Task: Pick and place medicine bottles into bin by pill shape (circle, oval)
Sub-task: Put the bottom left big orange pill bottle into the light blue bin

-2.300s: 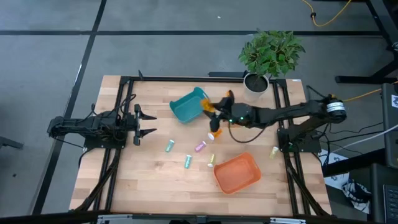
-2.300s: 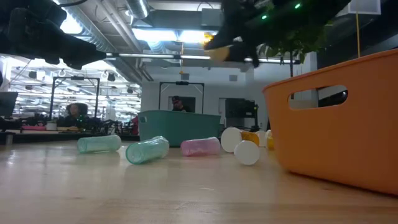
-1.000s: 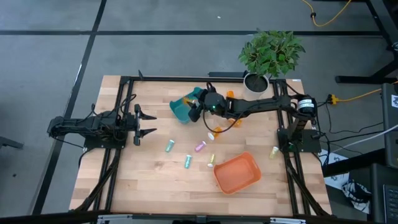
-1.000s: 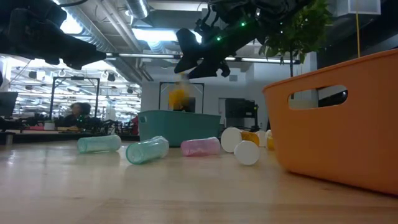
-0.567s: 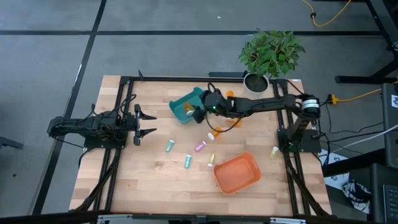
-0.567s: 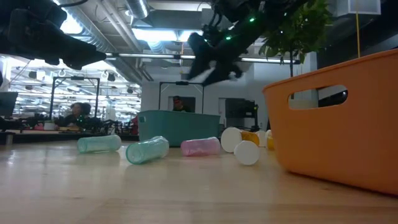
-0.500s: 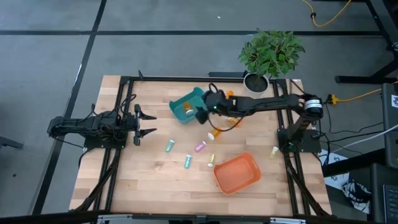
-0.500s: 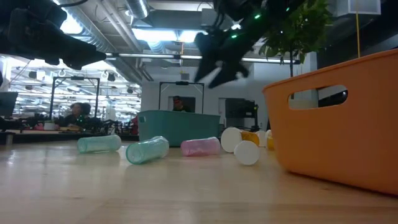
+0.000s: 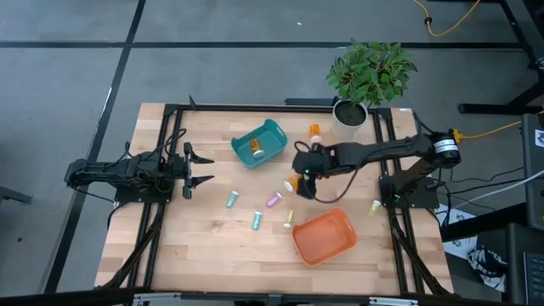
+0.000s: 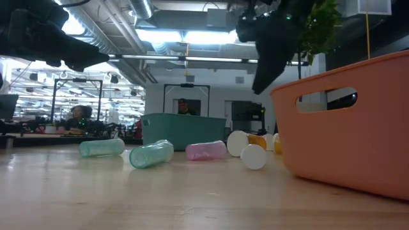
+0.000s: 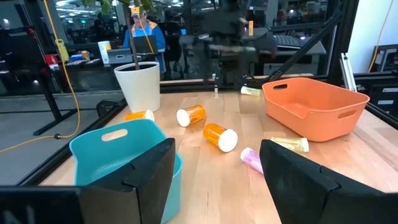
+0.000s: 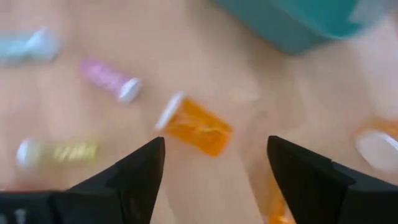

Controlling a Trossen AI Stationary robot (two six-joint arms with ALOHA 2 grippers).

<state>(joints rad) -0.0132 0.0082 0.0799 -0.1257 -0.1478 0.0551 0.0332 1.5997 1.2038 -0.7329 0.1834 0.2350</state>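
My right gripper [image 9: 299,176] is open and empty, pointing down above an amber white-capped bottle [image 9: 291,182] that lies on its side on the table. In the right wrist view [image 12: 216,142] that bottle [image 12: 196,127] shows between the spread fingers, apart from them. Another amber bottle [image 9: 257,147] lies inside the teal bin [image 9: 270,130]. A third amber one [image 9: 314,129] lies near the plant pot. Teal [image 9: 230,201], purple [image 9: 274,201], green [image 9: 257,221] and yellow [image 9: 288,219] bottles lie on their sides mid-table. My left gripper [image 9: 192,170] waits open at the left.
The orange bin [image 9: 323,236] stands toward the near edge, right of centre. A potted plant [image 9: 370,76] stands at the far right. One more yellow bottle [image 9: 373,206] lies by the right arm's base. Bare wood lies between my left gripper and the bottles.
An amber bottle has dropped from my right gripper into the teal bin and now lies there. My right gripper has then gone from above the teal bin toward the table's right and near edges, to above the amber bottle lying on the table.
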